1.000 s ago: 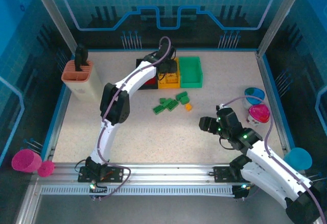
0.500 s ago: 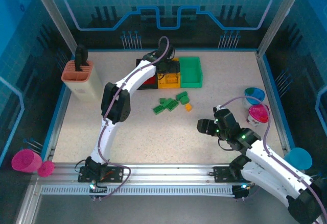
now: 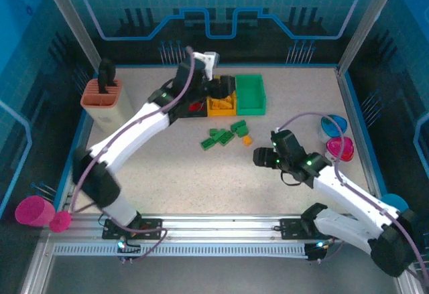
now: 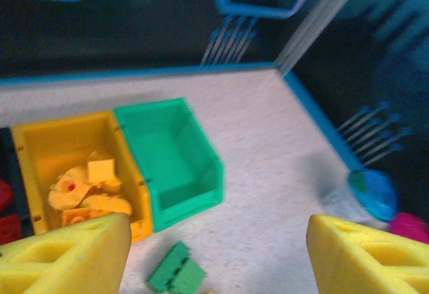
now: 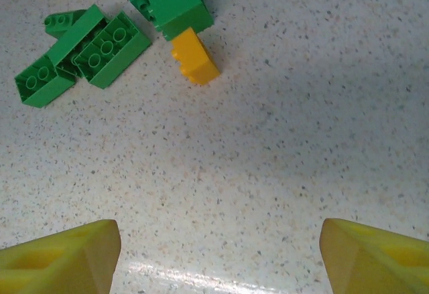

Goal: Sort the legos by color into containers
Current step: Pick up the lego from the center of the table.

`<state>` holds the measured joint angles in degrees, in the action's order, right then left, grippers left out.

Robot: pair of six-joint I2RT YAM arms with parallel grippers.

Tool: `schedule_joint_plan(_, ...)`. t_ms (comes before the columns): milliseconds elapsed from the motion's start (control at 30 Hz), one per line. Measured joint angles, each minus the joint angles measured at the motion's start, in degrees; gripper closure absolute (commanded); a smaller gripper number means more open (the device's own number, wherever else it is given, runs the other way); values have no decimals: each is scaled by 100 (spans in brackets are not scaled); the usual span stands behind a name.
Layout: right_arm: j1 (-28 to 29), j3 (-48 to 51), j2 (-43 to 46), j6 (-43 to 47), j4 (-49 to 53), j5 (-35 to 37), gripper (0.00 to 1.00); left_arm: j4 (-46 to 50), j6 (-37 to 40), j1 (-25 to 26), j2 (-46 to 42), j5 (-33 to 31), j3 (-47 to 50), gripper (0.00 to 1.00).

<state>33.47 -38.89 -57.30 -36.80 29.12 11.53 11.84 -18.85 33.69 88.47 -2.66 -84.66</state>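
Observation:
Three bins stand in a row at the back: a black bin [image 3: 195,104] with red legos [image 4: 7,210], a yellow bin [image 3: 221,105] [image 4: 40,148] with several yellow legos [image 4: 87,187], and a green bin [image 3: 249,94] [image 4: 171,153] with nothing in it. Green legos [image 3: 218,137] [image 5: 80,46] and one yellow lego [image 3: 247,140] [image 5: 194,56] lie loose in front of the bins. My left gripper [image 3: 224,88] [image 4: 218,260] hangs open above the yellow bin's front, holding nothing. My right gripper [image 3: 261,157] [image 5: 218,254] is open over bare table, just right of the loose legos.
A salmon slotted holder [image 3: 104,103] stands at the back left. A blue bowl [image 3: 333,125] and a pink bowl [image 3: 340,148] sit at the right edge, with a blue cup [image 3: 392,207] nearer me. Pink cups [image 3: 33,210] lie off the front left corner.
The left arm has swung its elbow down and to the left, its gripper staying near the bins. The right gripper has moved only slightly left toward the loose legos.

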Motion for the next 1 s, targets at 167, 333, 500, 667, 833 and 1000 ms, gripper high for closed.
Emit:
schedule_joint_plan(167,-11,-793,-1086,376,42,-66,22,-817,44,175,-1360,35,1543,29)
schedule_joint_plan(333,-15,-1626,-2138,750,157,-155,29,-896,42,546,-2194,-199,2922,30)
schedule_joint_plan(500,-52,-2264,-3095,1080,289,-103,43,-780,-118,981,-2903,-470,3998,30)
schedule_joint_plan(667,-85,-2494,-3788,1292,358,37,47,-568,-413,1246,-3333,-745,4725,31)
schedule_joint_plan(833,-103,-2752,-4282,1399,452,192,47,-450,-728,1423,-3711,-914,5261,32)
schedule_joint_plan(1000,-107,-2999,-4542,1484,450,256,48,-435,-896,1545,-3751,-979,5418,32)
